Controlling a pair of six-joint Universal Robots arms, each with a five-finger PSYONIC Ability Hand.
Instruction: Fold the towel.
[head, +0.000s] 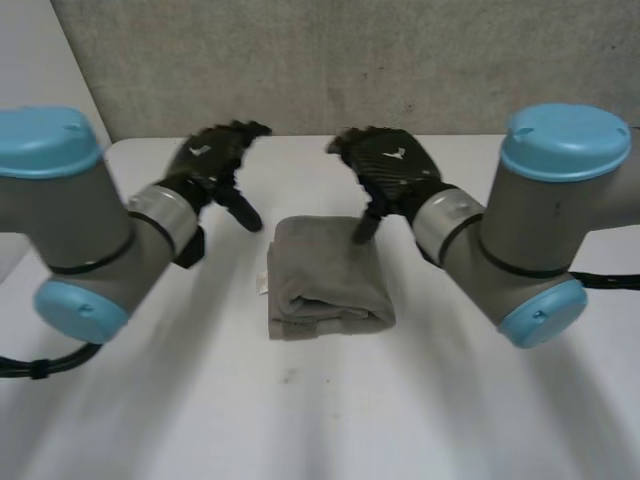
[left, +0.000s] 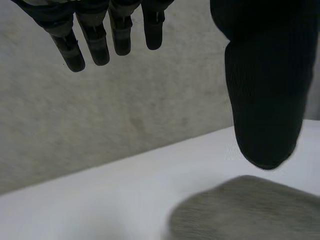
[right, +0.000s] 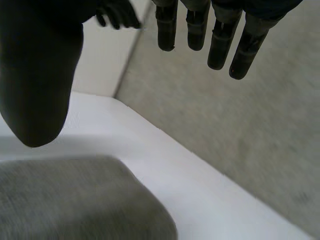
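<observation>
A grey towel (head: 326, 277) lies folded into a thick rectangle in the middle of the white table (head: 330, 410). My left hand (head: 215, 158) hovers above the table just beyond the towel's far left corner, fingers (left: 90, 42) straight and thumb apart, holding nothing. My right hand (head: 388, 165) hangs over the towel's far right corner, also open, thumb pointing down near the cloth without gripping it. The left wrist view has the towel (left: 250, 212) below the thumb. In the right wrist view the towel (right: 75, 200) lies under the thumb, fingers (right: 220, 40) straight.
A grey wall (head: 330, 60) stands right behind the table's far edge. A small white label (head: 263, 284) sticks out at the towel's left side. Both arms reach in from the near corners, leaving the table's front area between them.
</observation>
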